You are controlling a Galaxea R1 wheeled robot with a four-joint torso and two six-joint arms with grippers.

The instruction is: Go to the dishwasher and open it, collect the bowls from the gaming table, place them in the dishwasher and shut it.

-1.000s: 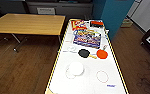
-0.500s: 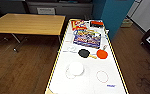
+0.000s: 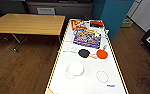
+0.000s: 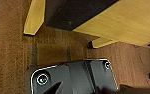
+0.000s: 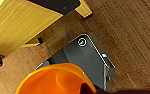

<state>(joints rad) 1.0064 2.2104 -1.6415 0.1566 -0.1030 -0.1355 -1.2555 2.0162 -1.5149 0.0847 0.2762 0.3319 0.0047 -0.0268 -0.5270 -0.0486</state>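
The right gripper (image 5: 88, 88) appeared clamped on the orange bowl (image 5: 56, 80) above wooden floor (image 5: 131, 25); a loose hold risked dropping it. The left gripper's (image 4: 101, 90) state could not be told.

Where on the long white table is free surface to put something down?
Free: the near end of the white table, beside the white disc, around the drawn red ring. Crowded: the far end under board-game boxes, and the middle with a black round piece and a red one.
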